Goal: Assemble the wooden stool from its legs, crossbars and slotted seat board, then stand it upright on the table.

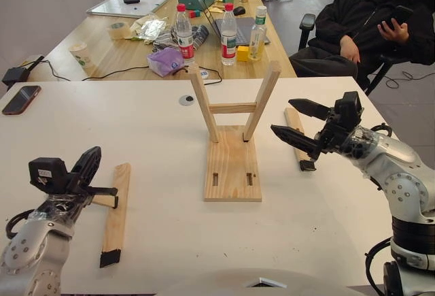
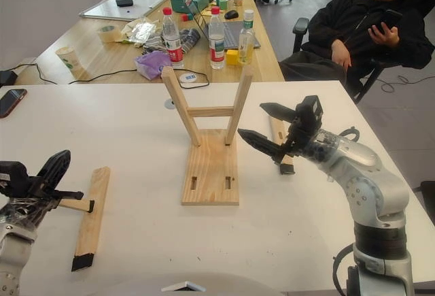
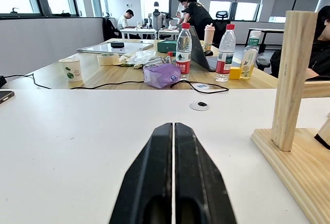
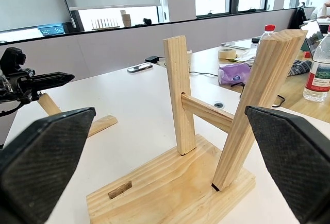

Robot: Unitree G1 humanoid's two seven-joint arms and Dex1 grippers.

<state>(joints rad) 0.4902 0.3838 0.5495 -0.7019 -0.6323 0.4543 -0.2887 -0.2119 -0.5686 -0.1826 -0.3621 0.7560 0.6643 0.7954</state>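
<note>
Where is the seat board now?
The seat board lies flat mid-table in the eye views, leg frame standing in its far slots, right gripper to its right.

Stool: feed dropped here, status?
Left gripper shut, beside loose leg. Right gripper open, beside two legs standing in seat board. Second leg lies below it.

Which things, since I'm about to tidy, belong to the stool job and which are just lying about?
Job: seat board, upright leg pair, loose leg at left, loose leg at right.
Lying about: phone, bottles, paper cup, tape roll.
</note>
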